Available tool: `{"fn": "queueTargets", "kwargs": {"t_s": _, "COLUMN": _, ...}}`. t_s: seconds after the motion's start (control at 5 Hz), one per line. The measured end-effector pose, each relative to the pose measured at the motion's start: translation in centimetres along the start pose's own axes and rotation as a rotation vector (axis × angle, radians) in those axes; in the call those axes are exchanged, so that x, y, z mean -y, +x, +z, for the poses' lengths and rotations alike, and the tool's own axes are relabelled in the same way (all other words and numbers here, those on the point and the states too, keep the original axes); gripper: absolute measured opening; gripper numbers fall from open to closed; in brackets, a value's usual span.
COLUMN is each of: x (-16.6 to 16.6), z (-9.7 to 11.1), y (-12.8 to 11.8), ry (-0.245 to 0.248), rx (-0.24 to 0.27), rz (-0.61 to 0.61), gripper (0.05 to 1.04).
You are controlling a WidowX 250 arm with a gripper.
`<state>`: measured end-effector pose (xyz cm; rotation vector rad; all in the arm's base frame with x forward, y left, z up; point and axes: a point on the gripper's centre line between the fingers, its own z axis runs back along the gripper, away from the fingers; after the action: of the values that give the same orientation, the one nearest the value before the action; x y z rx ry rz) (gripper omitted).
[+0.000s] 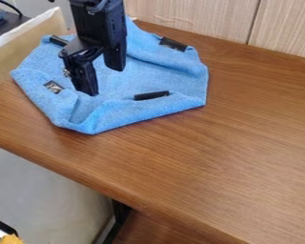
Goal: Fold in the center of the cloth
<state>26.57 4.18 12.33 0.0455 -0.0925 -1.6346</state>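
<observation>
1. Lying near the back of the wooden table (244,128), toward the left of the view, the blue cloth (145,74) had a rough many-sided outline, its edges turned inward around a flatter middle.
2. Four dark patches (151,95) marked its turned-in parts, and the near edge bulged in a soft, rumpled fold.
3. Over the cloth's left half hung the black gripper (103,80), fingers spread apart, holding nothing.
</observation>
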Motion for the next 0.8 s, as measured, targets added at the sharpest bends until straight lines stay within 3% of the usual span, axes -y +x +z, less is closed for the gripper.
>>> {"fn": "queueTargets", "kwargs": {"t_s": 0.2, "x": 0.1, "z": -0.7, "y": 0.0, "ry": -0.028, "rx": 0.007, "rz": 0.007, "gripper": 0.999}}
{"fn": "queueTargets", "kwargs": {"t_s": 0.8, "x": -2.3, "z": -1.4, "y": -4.7, "ry": -0.039, "rx": -0.037, "rz": 0.142, "gripper": 0.999}}
